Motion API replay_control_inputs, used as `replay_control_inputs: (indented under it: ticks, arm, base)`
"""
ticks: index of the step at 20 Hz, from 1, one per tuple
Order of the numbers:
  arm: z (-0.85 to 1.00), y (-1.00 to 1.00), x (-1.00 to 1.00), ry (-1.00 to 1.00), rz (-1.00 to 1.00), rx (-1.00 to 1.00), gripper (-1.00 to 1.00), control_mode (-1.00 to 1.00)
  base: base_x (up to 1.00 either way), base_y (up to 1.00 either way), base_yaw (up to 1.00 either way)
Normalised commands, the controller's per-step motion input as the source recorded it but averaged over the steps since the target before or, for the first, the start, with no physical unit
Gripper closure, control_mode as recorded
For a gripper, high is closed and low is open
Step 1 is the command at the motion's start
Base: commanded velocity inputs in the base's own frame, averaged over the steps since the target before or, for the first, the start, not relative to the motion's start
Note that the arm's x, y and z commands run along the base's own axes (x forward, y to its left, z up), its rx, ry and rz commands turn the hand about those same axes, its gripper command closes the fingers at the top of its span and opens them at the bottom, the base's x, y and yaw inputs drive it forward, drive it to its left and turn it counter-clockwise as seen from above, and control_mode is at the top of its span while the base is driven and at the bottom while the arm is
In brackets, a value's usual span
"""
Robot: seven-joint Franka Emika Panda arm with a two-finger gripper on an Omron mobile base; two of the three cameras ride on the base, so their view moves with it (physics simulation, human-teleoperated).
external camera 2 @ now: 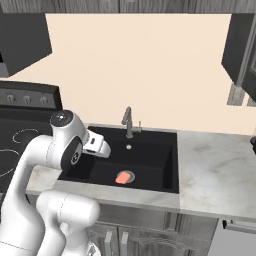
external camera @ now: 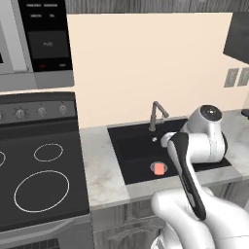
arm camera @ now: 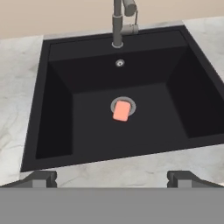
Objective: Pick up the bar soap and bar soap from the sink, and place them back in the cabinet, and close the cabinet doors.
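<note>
One salmon-orange bar soap (external camera: 159, 168) (external camera 2: 123, 178) (arm camera: 121, 110) lies on the round silver drain in the middle of the black sink (external camera: 127, 146) (external camera 2: 157, 150) (arm camera: 87, 131). My gripper (external camera 2: 105, 148) (arm camera: 112, 179) hovers above the sink's front rim, well above the soap and apart from it. Its two fingertips (arm camera: 41, 178) stand wide apart with nothing between them, so it is open. A dark grey cabinet door (external camera: 238, 39) (external camera 2: 239, 45) with a long silver handle hangs swung out at the upper right. The cabinet's inside is out of view.
A grey gooseneck faucet (external camera: 155, 114) (external camera 2: 128, 120) (arm camera: 118, 22) stands at the sink's back rim. Marble counter (external camera: 99, 170) (external camera 2: 215, 170) flanks the basin. A black stovetop (external camera: 41, 170) with white rings lies to the left, with a microwave (external camera: 44, 39) above it.
</note>
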Motion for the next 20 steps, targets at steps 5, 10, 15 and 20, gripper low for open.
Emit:
replay_control_inputs:
  ticks: [5,10,15,20]
  arm:
    - [-0.27,-0.05,0.03,0.00,0.00,0.00,-1.00,-1.00]
    - [-0.20,-0.09,0.07,0.00,0.00,0.00,-1.00,-1.00]
    - [-0.16,-0.05,0.07,0.00,0.00,0.00,-1.00,-1.00]
    - [-0.18,-0.04,0.03,0.00,0.00,0.00,-1.00,-1.00]
  base:
    - [0.00,0.00,0.00]
    - [0.00,0.00,0.00]
    - [0.00,0.00,0.00]
    - [0.00,0.00,0.00]
